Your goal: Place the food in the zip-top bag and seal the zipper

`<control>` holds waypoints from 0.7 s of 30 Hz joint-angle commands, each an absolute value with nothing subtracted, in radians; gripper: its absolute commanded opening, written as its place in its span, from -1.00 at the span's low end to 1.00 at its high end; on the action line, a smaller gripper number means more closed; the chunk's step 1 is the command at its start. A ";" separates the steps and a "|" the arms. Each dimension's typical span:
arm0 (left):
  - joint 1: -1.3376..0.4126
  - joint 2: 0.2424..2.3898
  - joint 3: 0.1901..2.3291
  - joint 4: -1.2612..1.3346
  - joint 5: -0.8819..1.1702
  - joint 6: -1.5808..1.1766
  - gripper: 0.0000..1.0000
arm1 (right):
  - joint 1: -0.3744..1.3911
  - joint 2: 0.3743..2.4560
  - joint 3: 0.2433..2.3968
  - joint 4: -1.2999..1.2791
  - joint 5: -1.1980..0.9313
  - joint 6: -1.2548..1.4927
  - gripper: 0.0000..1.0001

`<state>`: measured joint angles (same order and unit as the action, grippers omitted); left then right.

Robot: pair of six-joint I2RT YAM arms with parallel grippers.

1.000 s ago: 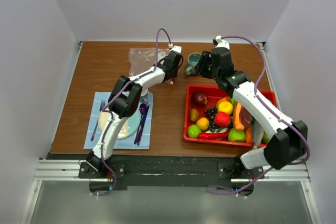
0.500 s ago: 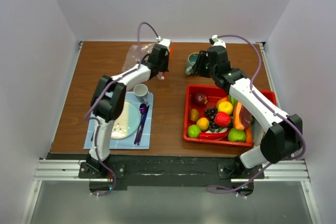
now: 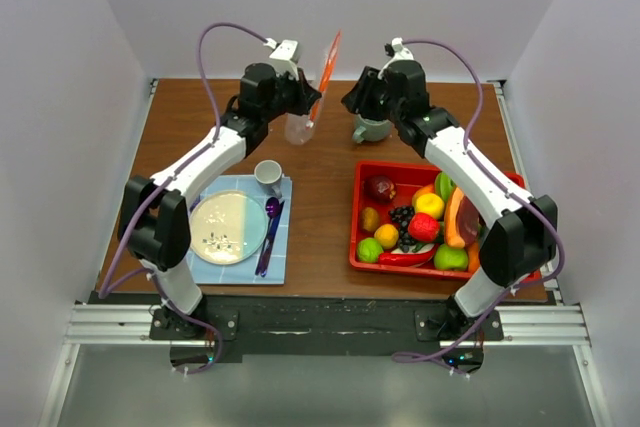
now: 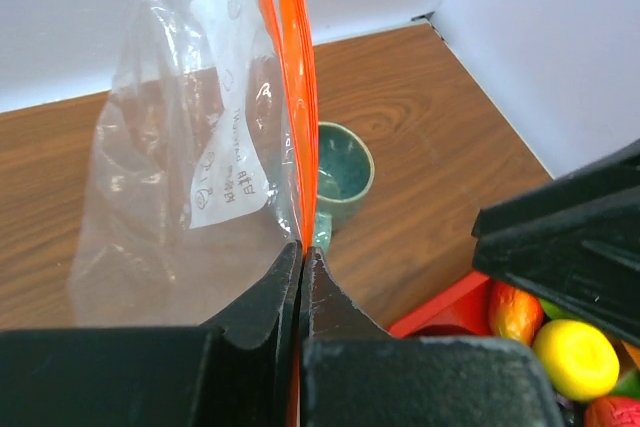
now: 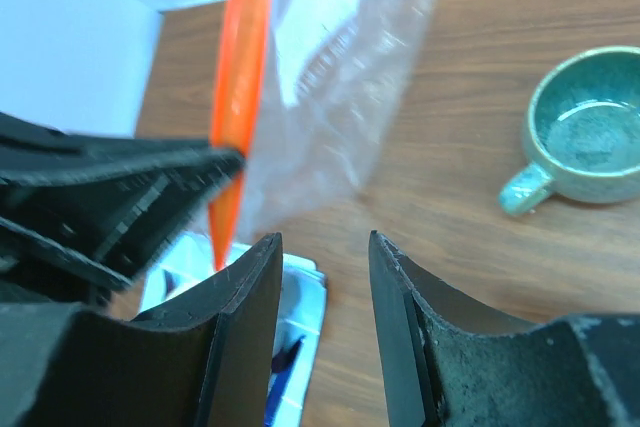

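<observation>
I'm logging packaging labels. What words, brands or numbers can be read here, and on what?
White print on the clear bag: a few lines and a round mark, running sideways, too small and blurred to read.
The same print in the right wrist view: blurred, unreadable.
Mug, tray, plate: no text visible.

Brown wood tbl point(image 3: 320, 207), blue mat point(image 3: 240, 274) near L, red tray point(image 3: 356, 217) near R, teal mug point(image 3: 372, 132) far ctr
</observation>
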<state>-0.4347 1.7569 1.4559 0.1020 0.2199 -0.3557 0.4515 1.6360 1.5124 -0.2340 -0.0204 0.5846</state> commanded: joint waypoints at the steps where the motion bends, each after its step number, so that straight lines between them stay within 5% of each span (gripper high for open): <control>1: -0.433 1.712 1.425 0.149 0.300 -0.376 -1.00 | 0.452 1.594 1.528 -0.149 -0.041 0.646 -0.12; 21: -0.437 1.579 1.279 0.201 0.403 -0.419 -1.00 | 0.451 1.654 1.575 -0.110 0.032 0.696 -0.14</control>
<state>-0.4343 1.6310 1.2949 0.1612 0.3820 -0.4274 0.4515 1.6554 1.5311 -0.1558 0.0029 0.6815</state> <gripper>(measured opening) 0.019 0.436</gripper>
